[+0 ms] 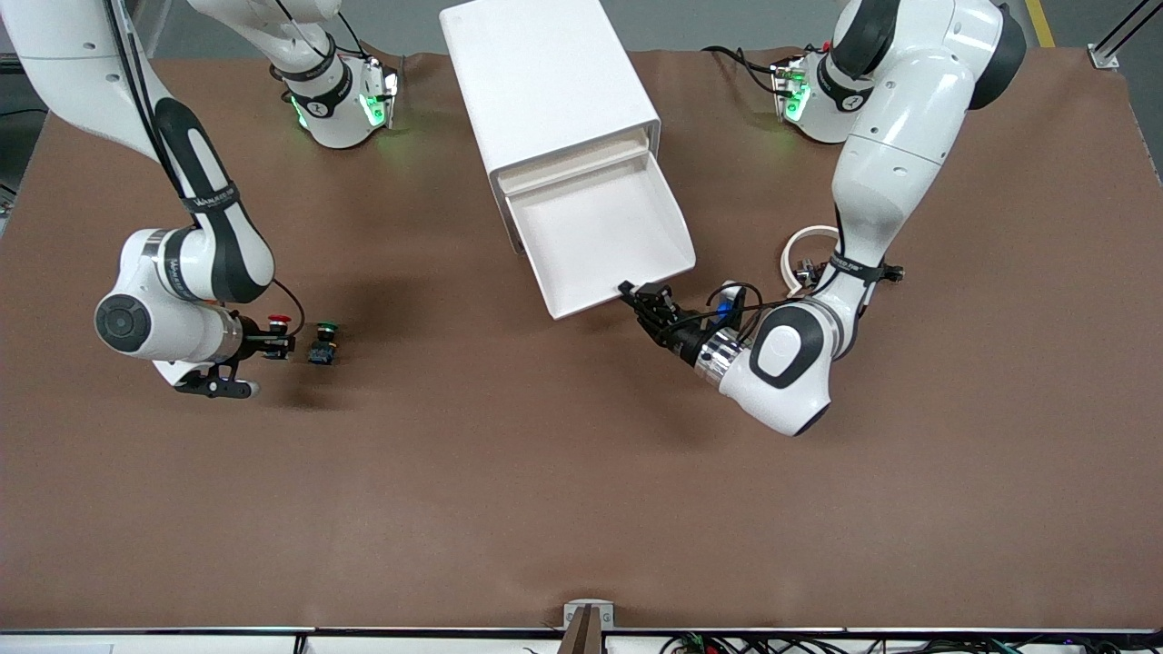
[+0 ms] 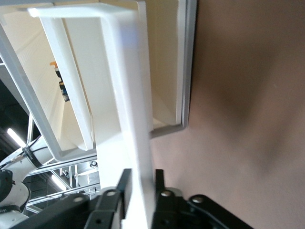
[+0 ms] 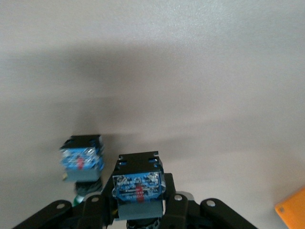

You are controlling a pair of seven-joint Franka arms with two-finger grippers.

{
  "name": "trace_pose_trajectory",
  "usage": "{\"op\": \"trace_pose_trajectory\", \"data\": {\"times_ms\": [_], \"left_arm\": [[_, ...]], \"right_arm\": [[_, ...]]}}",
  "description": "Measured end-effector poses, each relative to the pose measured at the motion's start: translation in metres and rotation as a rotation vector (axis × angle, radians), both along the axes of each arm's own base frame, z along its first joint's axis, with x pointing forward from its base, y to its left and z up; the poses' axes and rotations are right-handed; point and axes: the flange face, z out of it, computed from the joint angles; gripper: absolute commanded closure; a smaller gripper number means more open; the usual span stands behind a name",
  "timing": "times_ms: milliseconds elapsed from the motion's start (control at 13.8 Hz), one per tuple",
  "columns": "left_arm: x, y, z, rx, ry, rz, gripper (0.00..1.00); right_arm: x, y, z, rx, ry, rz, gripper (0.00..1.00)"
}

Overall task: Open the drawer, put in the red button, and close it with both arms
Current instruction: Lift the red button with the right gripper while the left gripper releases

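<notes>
Front view: red button [image 1: 278, 322] clamped between the fingers [image 1: 283, 346] of the right gripper [image 1: 275, 343], low at the table [image 1: 509, 472], toward the right arm's end, well apart from the drawer [image 1: 601, 238]. Seen closer in the right wrist view: button's blue-and-black body [image 3: 138, 186] squeezed between both fingers [image 3: 174, 205], with a blue label carrying red marks too blurred to read. Just beside the red button, a green button [image 1: 324, 342] lying on its side on the table, free of the gripper. An orange cube [image 3: 291, 209] at the edge of the right wrist view only.

Drawer pulled out of the white cabinet [image 1: 545, 86], nothing visible inside. Left gripper [image 1: 641, 298] at the drawer's front lip, fingers [image 2: 159, 181] either side of the white front panel [image 2: 128, 95]; cannot tell whether pressing on it or already slack.

Small writing on the black bands of both arms, not readable. White ring [image 1: 808, 247] lying near the left arm, beside the drawer.
</notes>
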Motion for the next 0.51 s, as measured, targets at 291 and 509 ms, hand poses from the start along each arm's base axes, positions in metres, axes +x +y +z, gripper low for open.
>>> {"op": "trace_pose_trajectory", "data": {"times_ms": [291,509], "left_arm": [[0.030,0.011,0.032,-0.013,-0.100,0.017,0.00],[0.048,0.035,0.056,0.067,-0.290,-0.089,0.00]], "right_arm": [[0.002,0.050,0.082,-0.066,0.122,-0.085,0.81],[0.002,0.107,0.148,-0.144,0.175,-0.195,0.81]]}}
